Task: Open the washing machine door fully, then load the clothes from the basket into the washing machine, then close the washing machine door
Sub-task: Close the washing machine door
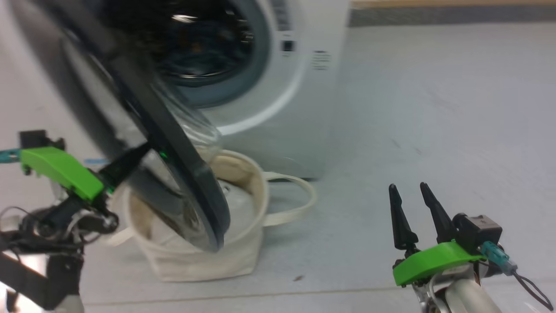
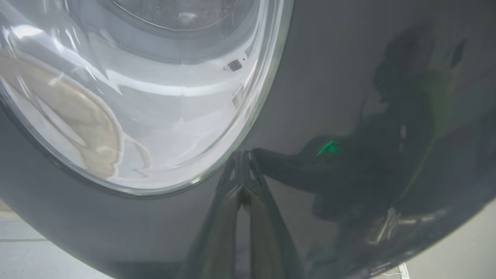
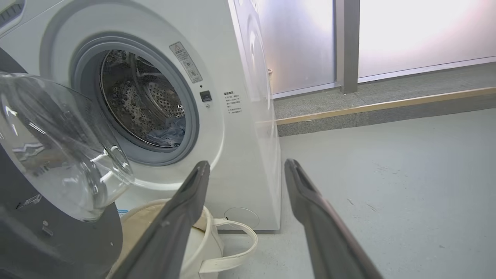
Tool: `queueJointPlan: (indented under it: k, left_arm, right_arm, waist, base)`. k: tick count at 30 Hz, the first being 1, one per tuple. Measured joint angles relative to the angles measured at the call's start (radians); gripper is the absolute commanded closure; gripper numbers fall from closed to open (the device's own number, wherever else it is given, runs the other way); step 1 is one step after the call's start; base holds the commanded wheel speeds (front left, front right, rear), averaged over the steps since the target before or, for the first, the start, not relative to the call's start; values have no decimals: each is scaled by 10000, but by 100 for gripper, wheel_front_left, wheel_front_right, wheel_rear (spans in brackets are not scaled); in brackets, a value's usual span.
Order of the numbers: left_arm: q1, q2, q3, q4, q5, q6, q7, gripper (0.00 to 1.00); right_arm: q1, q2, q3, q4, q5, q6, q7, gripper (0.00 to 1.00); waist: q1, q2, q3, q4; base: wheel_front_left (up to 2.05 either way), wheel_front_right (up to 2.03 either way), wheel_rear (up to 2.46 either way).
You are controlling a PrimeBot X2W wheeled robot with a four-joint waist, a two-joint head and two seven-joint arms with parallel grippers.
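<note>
Probable door-closing step: the left fingers (image 2: 224, 217), clenched together, press the black outer rim of the half-open washing machine door (image 1: 197, 182) above the basket (image 1: 208, 261); push steadily along its hinge arc, keeping the spread, empty right fingers (image 3: 178, 217) clear.

Open washing machine door (image 1: 171, 132) overhanging the basket (image 1: 204, 261); drum mouth (image 3: 139, 100) unblocked, floor (image 1: 412, 108) free rightward.
</note>
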Motion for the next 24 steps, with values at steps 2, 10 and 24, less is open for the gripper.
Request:
queueJointPlan:
  k: [2, 10, 24]
  left_arm:
    - [-253, 81, 215, 221, 36, -65, -295, 100]
    - [-1165, 370, 692, 1066, 46, -523, -1145, 100]
    - [-1007, 387, 330, 1254, 591, -1174, -2167, 0]
  right_arm:
    - [-9, 13, 2, -31, -54, 0, 0, 0]
    - [-273, 209, 71, -88, -63, 0, 0, 0]
    - [-638, 213, 343, -31, -63, 0, 0, 0]
  waist:
    - [0, 0, 110, -527]
    - [0, 0, 629, -2274]
    - [0, 0, 825, -934]
  base:
    - [0, 0, 0]
    - [0, 0, 0]
    - [0, 0, 0]
